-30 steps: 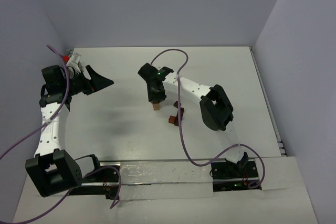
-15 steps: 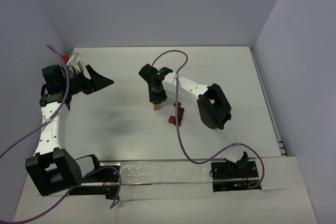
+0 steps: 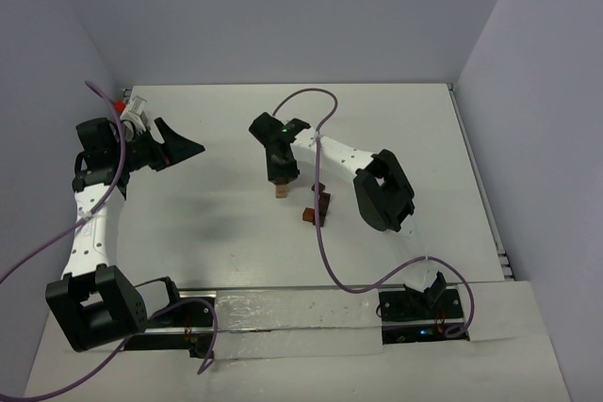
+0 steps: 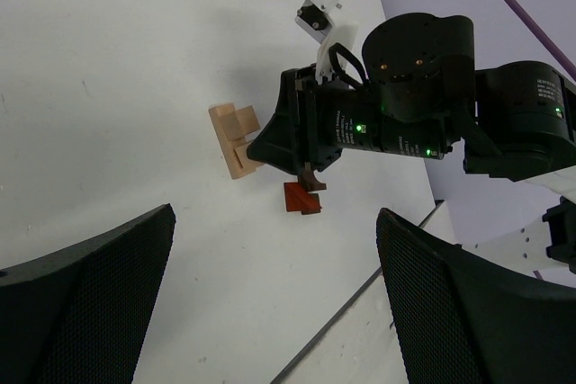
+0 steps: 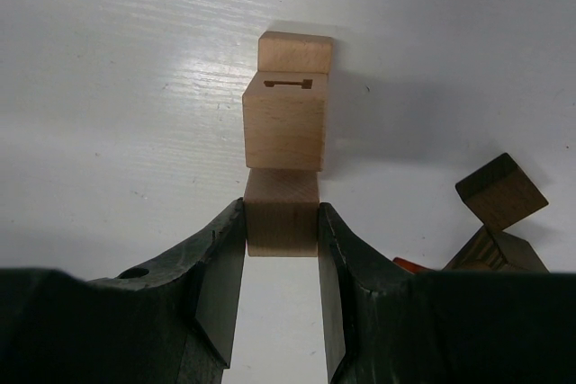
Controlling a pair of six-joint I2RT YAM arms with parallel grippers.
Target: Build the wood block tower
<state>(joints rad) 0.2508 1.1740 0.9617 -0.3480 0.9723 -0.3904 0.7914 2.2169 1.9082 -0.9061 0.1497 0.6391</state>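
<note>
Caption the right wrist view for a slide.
Right gripper clamps a tan block in line with two more tan blocks; dark blocks lie at right.

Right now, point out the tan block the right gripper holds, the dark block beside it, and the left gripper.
tan block point(image 5: 282, 213), right wrist view, front face
dark block point(image 5: 501, 191), right wrist view, top face
left gripper point(image 3: 179, 138), top external view, gap between fingertips

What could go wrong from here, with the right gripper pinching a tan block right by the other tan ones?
One: the right gripper pinches a light block at one end of the wood block tower, whose pieces sit visibly offset; an uneven release might knock them out of line. Two: the dark blocks lie close beside it, and the purple cable crosses them in the top view, so pulling away could drag them into the tower.
</note>
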